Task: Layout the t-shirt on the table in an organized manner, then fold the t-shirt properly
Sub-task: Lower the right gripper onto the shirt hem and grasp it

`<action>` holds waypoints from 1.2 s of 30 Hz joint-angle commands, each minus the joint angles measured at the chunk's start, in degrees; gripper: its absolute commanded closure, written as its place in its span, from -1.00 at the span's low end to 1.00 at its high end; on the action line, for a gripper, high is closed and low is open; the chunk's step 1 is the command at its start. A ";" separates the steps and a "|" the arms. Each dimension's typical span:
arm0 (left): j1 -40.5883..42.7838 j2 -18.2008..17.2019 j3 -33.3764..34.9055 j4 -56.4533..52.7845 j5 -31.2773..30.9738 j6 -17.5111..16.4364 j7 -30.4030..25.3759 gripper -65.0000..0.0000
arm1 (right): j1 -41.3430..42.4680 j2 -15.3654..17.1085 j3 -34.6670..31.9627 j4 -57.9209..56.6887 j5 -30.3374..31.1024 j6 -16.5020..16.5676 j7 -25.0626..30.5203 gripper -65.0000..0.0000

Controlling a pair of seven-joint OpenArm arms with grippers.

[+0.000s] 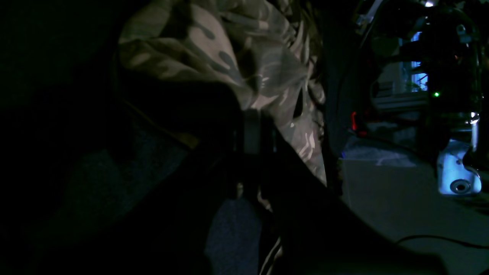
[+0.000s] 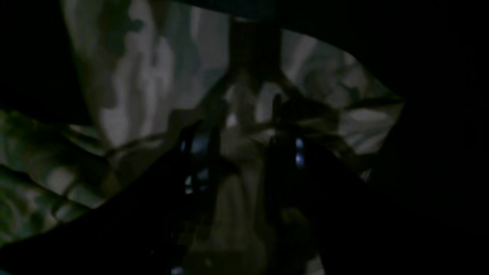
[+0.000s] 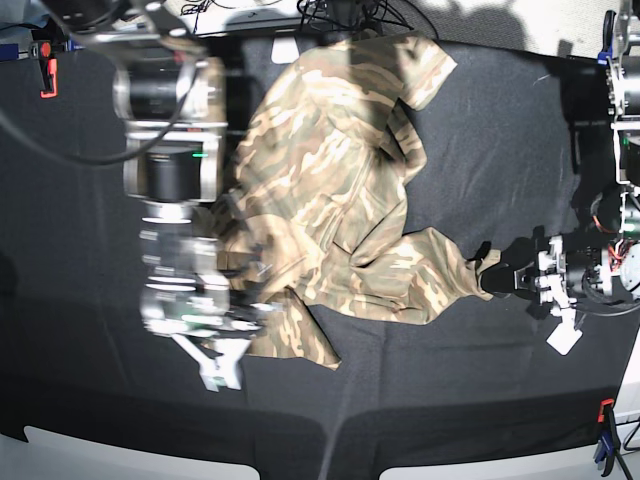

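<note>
T-shirt: crumpled, spread from worktop far edge toward its middle.
Left claw: clamped together on a t-shirt corner.
Right claw: blurred; part open, fabric between its fingers.

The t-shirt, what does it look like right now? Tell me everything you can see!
The t-shirt is soft cloth in tan, beige, olive and brown camouflage. It lies crumpled and wrinkled, not yet flat, across the middle of the black table, one short sleeve pointing to the far edge. The left gripper pinches its edge on one side, and the right gripper, blurred, is part open around cloth on the other side.
</note>
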 commanded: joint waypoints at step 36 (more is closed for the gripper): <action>-1.77 -0.94 -0.37 0.83 -1.64 -0.34 -0.60 1.00 | 1.25 -2.95 9.29 0.87 -4.94 -3.74 -1.60 1.00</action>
